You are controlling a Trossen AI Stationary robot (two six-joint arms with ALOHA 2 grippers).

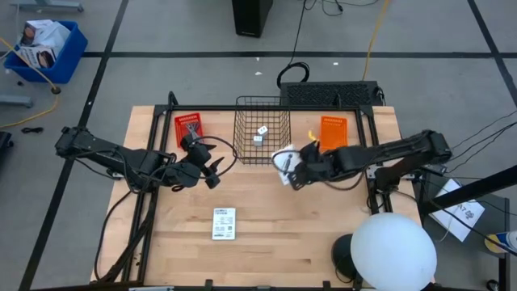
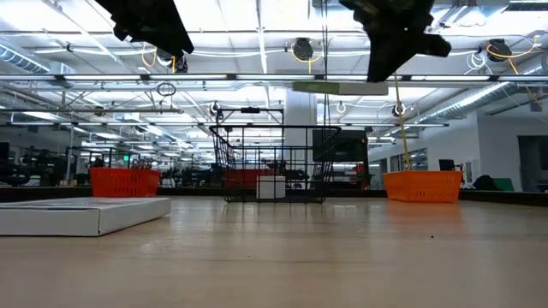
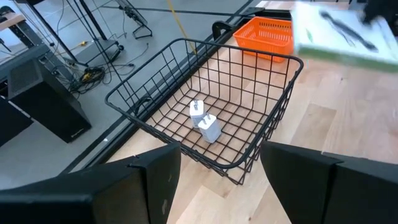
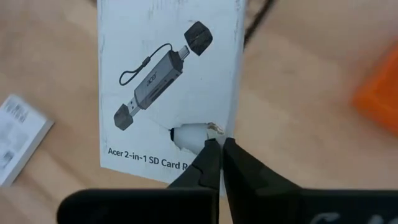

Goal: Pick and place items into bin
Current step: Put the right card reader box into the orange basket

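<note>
2 white cubes [image 1: 260,134] already lie in the wire bin [image 1: 262,103]. the right claw [image 1: 287,168], clamped on a white packet [image 4: 168,87], hangs just beside the bin. the left claw [image 1: 212,171] is apart and empty, with 1 more packet [image 1: 224,223] on the bench [image 1: 266,242] nearer the front edge.
</note>
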